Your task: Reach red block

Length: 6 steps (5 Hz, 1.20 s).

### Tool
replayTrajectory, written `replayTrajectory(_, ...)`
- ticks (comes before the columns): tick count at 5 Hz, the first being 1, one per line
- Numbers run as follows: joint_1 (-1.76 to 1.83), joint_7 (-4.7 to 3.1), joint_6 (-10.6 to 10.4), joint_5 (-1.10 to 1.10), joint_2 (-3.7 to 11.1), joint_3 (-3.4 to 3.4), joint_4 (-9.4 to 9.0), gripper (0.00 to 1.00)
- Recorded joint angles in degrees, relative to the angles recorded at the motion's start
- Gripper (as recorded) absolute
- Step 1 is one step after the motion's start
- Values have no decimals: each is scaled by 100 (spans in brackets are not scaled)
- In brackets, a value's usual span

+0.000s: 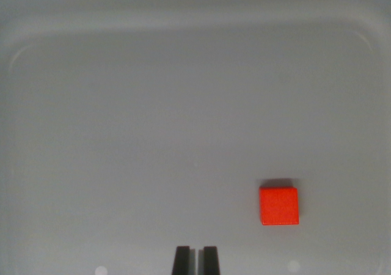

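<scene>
You are looking straight down through the wrist view into a shallow grey tray (183, 27); its floor is plain and matt, and its raised rim curves round at the 2 upper corners. Take the red block (279, 205) as your landmark; it lies flat on the tray floor, square-faced, its edges roughly in line with the picture's edges, with a thin shadow along its top side. It is the only coloured thing you have in sight.

The gripper (196, 260) shows at the bottom edge, lower than the block and off toward the wrist view's left of it; you see only the 2 dark fingertips (181, 260), standing side by side. The jaws are drawn nearly together, with just a narrow slit of grey between them; nothing sits in that slit. The fingertips are clear of the block, not touching it; grey floor shows between the nearer fingertip and the block's left side.

Below the block, just toward the wrist view's right, you can make out 1 pale round spot (294, 266) on the floor; a 2nd pale spot (101, 270) lies far to the block's left, beyond the gripper. What they are, you cannot tell.
</scene>
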Motion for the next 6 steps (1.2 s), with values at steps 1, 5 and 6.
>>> replayTrajectory(1,0,0,0,0,0,0,0,0)
replayTrajectory(5,-38,-54,-302,20,77,-26,-228,0)
replayTrajectory(6,-61,-86,-487,33,123,-42,-368,0)
